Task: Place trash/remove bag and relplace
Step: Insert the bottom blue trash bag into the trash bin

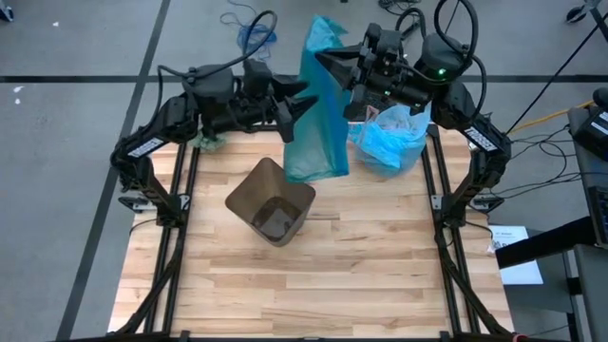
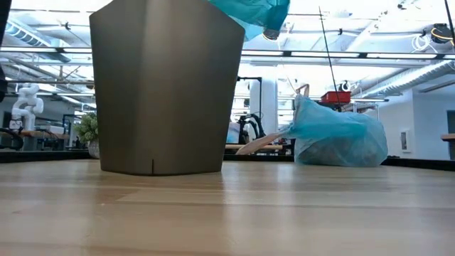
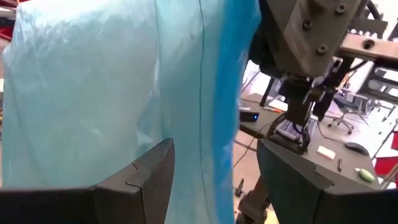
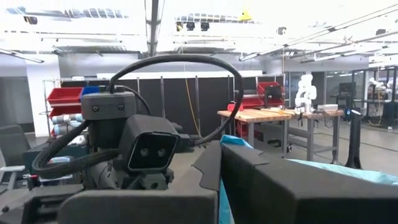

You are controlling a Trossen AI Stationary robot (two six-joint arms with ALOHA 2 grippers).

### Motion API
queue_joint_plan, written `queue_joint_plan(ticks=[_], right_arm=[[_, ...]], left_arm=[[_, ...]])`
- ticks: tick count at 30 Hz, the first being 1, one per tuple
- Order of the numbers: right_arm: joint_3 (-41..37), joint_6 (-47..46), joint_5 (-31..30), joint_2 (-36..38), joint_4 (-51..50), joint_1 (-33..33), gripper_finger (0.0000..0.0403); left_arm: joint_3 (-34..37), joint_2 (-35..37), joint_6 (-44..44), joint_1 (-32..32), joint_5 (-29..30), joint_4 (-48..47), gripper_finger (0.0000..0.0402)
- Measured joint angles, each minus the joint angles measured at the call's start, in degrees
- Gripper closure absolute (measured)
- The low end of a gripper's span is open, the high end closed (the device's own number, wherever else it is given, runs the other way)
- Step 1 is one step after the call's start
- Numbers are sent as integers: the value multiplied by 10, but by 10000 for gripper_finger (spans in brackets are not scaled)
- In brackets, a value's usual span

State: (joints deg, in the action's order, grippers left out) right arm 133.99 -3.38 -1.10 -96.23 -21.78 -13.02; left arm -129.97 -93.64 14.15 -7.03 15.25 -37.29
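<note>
High view: fresh bag (image 1: pixel 316 114) hanging above the bin (image 1: pixel 272 201), pinched at its top by the right gripper (image 1: pixel 328 59), fingers pressed together. Left gripper (image 1: pixel 296 109) spread beside the sheet, gripping nothing. Best to catch one open edge, pull the mouth wide, then lower squarely over the rim; tied full bag (image 1: pixel 389 139) resting by the table's far right edge.

no legible text, labels, brands or nos. anywhere but on the arms' lower links, incl. papers beside table

Two matte black arms — looping black cables, white labels on the lower links, one green light (image 1: pixel 440 71).
</note>
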Motion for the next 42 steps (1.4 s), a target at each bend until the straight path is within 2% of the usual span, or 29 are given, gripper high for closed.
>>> queue_joint_plan(ticks=[10,16,22,26,31,35,42], right_arm=[[0,-6,-1,-31,38,8,403],[0,-17,-3,-42,71,12,403],[9,-11,-1,-40,73,15,403],[10,-4,0,-37,69,16,403],[10,-3,0,-31,68,16,403],[10,-1,0,-30,49,16,403],[10,41,0,-9,11,16,400]], left_arm=[[0,-6,-27,2,16,62,179],[0,-22,-27,0,19,55,179],[0,-20,-27,-1,49,55,186],[0,-20,-25,-1,59,49,238],[0,-11,-32,-1,51,38,378],[-5,3,-40,0,43,34,398],[-33,45,-40,20,26,38,400]])
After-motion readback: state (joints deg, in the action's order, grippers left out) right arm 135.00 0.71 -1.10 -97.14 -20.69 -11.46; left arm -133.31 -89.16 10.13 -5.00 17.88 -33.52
